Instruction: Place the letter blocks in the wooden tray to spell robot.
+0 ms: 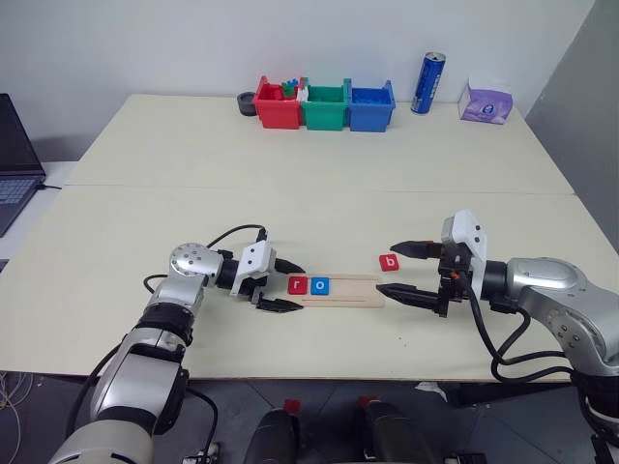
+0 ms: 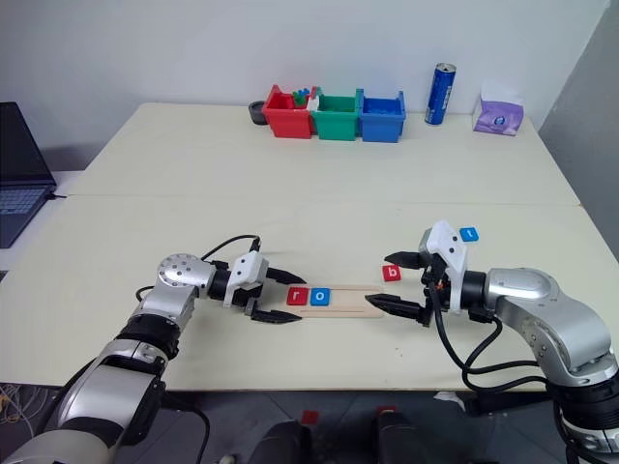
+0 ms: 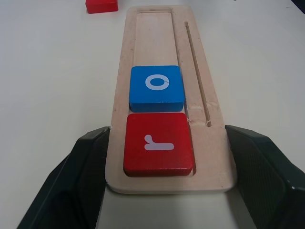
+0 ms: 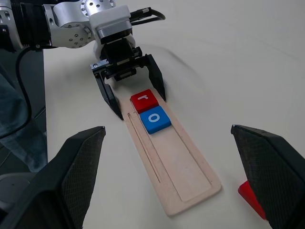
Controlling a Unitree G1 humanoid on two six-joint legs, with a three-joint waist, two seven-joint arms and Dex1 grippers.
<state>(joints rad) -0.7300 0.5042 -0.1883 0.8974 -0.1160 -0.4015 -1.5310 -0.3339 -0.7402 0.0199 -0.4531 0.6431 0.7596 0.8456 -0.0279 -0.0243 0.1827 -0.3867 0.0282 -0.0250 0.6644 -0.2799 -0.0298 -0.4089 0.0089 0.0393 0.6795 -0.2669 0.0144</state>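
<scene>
As left gripper (image 1: 298, 288) straddles wooden tray (image 1: 354, 291) — r (image 3: 158, 142), o (image 3: 157, 88) sit inside.

The long narrow tray of pale wood (image 3: 167, 36) looks smooth and matt, with fine grain. The red square tile "r" (image 3: 158, 143) and the blue square tile "o" (image 3: 157, 88) have smooth paint with a slight sheen. The black gripper fingers (image 3: 71, 181) show a finely textured, matt plastic. The cream table (image 1: 290, 155) is smooth and matt.
</scene>
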